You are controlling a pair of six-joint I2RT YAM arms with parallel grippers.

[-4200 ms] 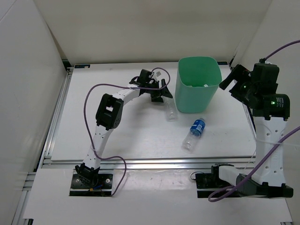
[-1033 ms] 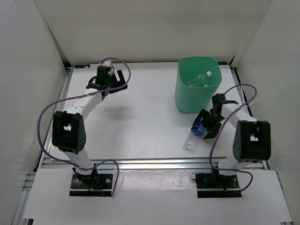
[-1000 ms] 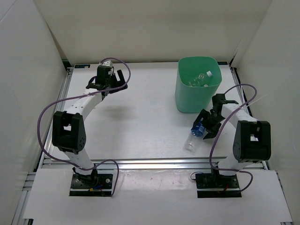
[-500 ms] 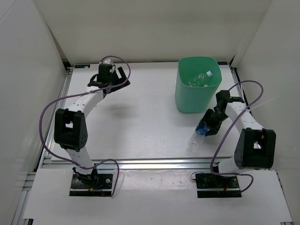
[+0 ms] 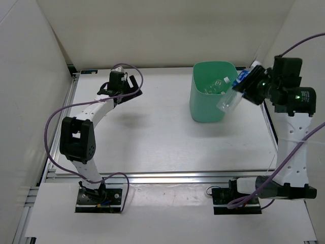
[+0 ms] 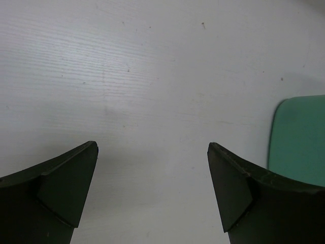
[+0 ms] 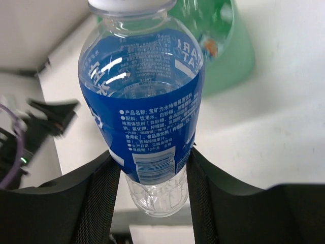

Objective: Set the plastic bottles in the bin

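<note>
Moved: blue-labelled bottle (image 5: 242,80) rose off counter (image 5: 152,137) to bin (image 5: 205,109) rim.
Right hand (image 7: 150,158): I saw it pinching bottle.
Left hand (image 6: 152,152): spread.

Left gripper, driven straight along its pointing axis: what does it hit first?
Probably the bare table: the left gripper is open, with only tabletop between its jaws. The bin shows only at the view's right edge, off that line.
</note>
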